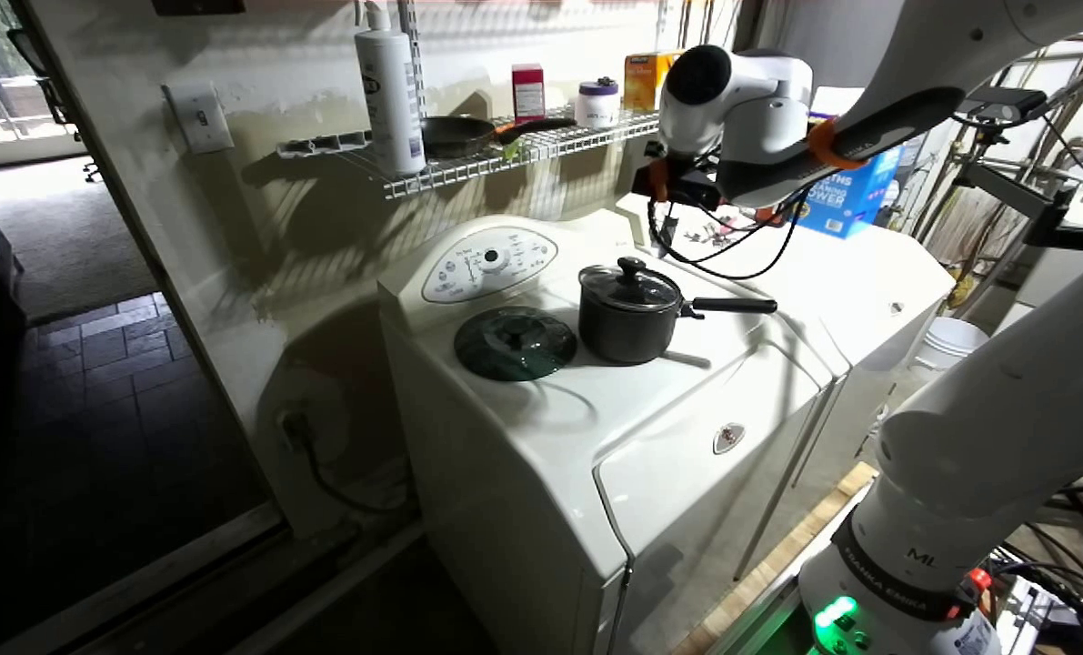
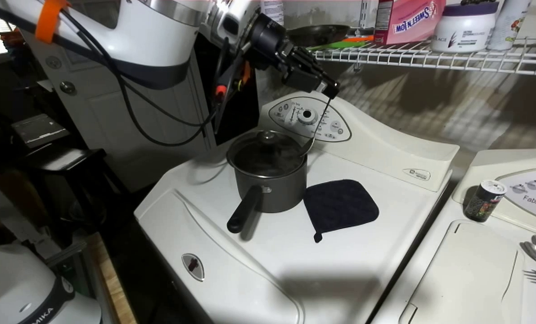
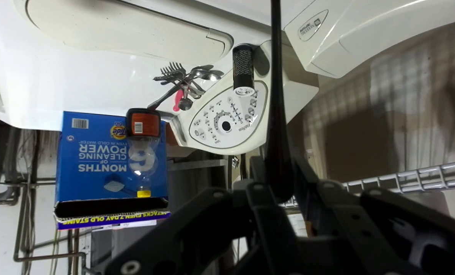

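My gripper [image 2: 333, 91] is shut on the end of a dark, thin-handled utensil [image 2: 322, 118], apparently a spoon or ladle. The handle runs up between the fingers in the wrist view [image 3: 277, 114]. Its head hangs down and, in an exterior view, overlaps the right rim of the dark grey pot [image 2: 274, 193]; whether they touch I cannot tell. A glass lid [image 1: 630, 287] with a black knob covers the pot, which stands on the white dryer top. Beside it lie a dark green round lid [image 1: 516, 344] and a navy potholder [image 2: 342, 204].
Above the machines runs a wire shelf [image 2: 430, 62] carrying a pan [image 1: 455, 136], a tall white bottle [image 1: 391, 100], boxes and a jar. On the neighbouring washer are a black can [image 2: 484, 201], loose cutlery [image 3: 187, 82] and a large blue detergent box [image 3: 97, 160].
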Tool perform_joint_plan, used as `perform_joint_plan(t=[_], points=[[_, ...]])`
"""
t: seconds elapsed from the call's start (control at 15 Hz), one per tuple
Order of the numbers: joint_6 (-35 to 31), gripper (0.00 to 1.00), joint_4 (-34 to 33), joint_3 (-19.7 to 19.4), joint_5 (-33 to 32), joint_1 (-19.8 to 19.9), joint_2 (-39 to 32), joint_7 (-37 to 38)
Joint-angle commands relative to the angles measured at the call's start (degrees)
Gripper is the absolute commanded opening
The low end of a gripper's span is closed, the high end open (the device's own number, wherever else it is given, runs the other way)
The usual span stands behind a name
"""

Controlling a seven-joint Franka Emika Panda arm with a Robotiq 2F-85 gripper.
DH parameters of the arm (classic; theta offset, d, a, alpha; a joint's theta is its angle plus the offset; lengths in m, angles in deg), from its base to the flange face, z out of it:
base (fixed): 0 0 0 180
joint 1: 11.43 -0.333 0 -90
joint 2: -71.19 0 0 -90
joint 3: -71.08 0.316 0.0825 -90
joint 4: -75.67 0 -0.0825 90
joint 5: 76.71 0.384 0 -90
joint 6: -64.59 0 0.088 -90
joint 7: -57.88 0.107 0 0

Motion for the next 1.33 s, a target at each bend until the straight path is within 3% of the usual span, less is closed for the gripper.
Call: perform_joint_plan(t=[0.0, 1.27], points=[[2.6, 0.05, 0.5, 0.8, -4.0, -1.1, 0.1, 6.1], [11.9, 0.05, 0.5, 1.6, -10.8, -5.5, -3.6, 15.9]])
